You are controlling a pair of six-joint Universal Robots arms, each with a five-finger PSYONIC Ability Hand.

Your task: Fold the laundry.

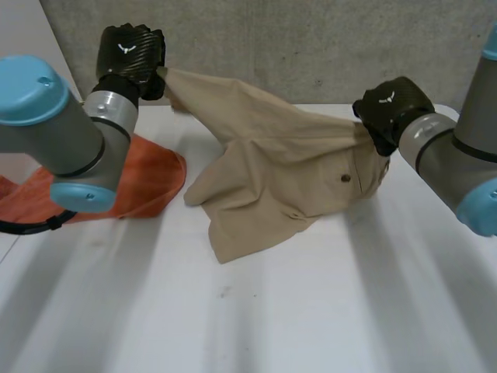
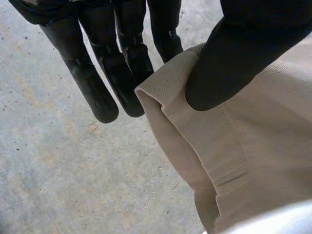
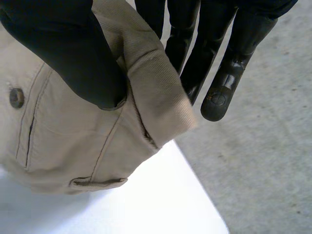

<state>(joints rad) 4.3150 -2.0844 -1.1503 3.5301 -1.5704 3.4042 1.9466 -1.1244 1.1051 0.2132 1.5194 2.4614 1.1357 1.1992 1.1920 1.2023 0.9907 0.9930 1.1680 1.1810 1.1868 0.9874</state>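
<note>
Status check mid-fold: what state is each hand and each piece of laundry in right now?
left hand: shut on the beige shorts, thumb pinching a leg hem against the fingers.
right hand: shut on the beige shorts, pinching a waistband end.
beige shorts: unfolded, one side lifted between both hands, lower part trailing on the table.
orange cloth: lying on the table by the left arm, not held.
</note>
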